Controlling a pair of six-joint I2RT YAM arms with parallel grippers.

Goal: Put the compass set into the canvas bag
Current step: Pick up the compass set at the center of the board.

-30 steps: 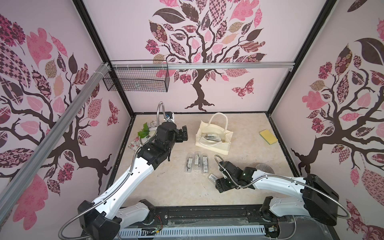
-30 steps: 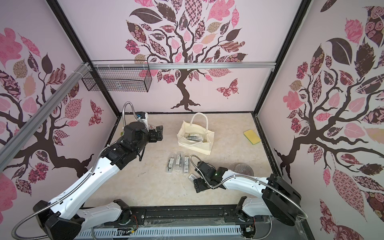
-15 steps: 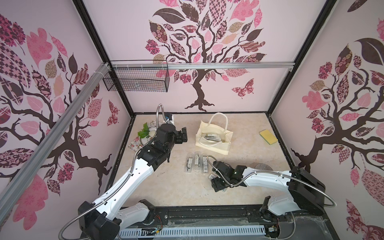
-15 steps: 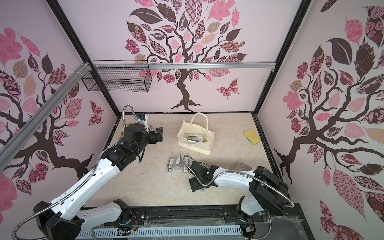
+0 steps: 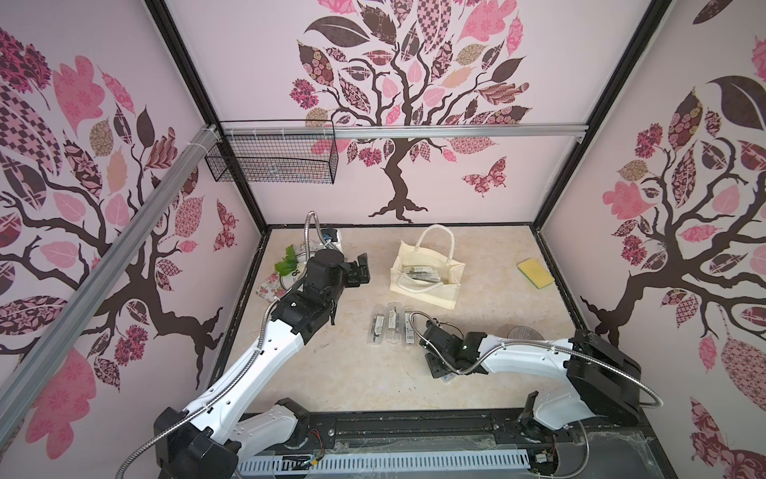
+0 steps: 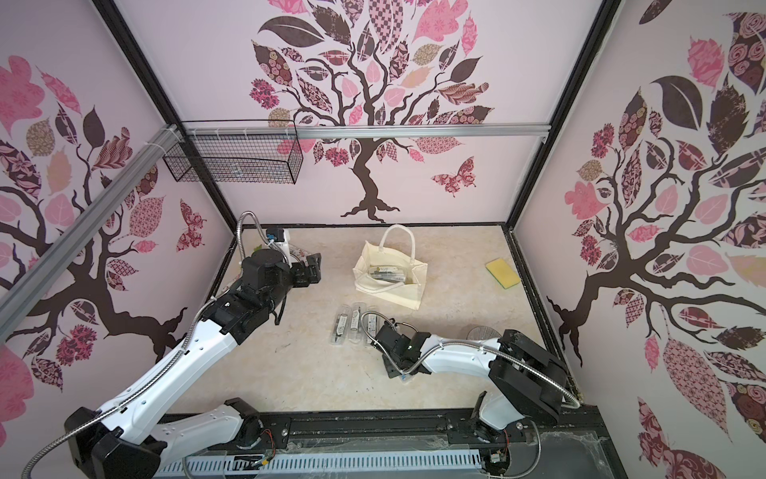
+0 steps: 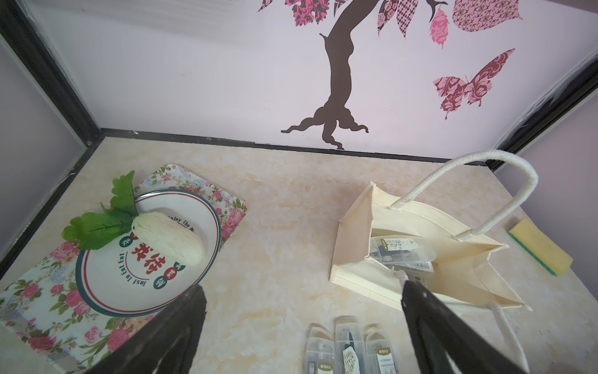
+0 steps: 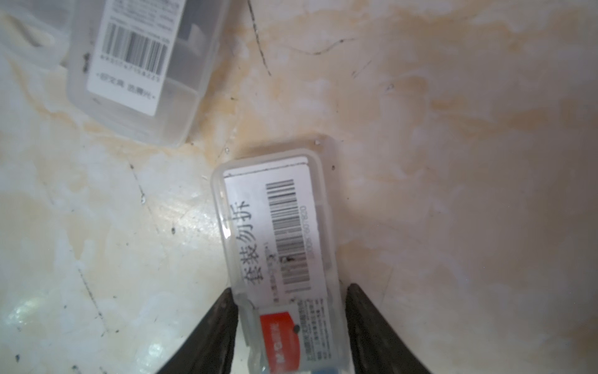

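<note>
The canvas bag [image 5: 418,296] [image 6: 389,296] [image 7: 352,239] stands open at the back of the table, with clear compass set cases lying inside it. Three more cases [image 5: 391,329] [image 6: 352,327] [image 7: 351,353] lie side by side in front of the bag. My right gripper [image 8: 289,288] [image 5: 441,369] is low on the table just right of that row. It is shut on another compass set case [image 8: 275,226] with a barcode label, and a neighbouring case [image 8: 139,81] lies close by. My left gripper [image 5: 362,269] [image 7: 302,286] hangs open and empty left of the bag.
A yellow sponge [image 5: 534,273] [image 7: 538,251] lies at the back right. A plate [image 7: 106,291] with a white vegetable sits on a floral tray [image 7: 42,323] at the back left. A round mesh item [image 5: 520,331] lies by the right arm. A wire basket [image 5: 273,159] hangs on the wall rail.
The right gripper's jaws have closed in on the case lying in front of the row, and the right arm's elbow has swung. The left arm has barely moved.
</note>
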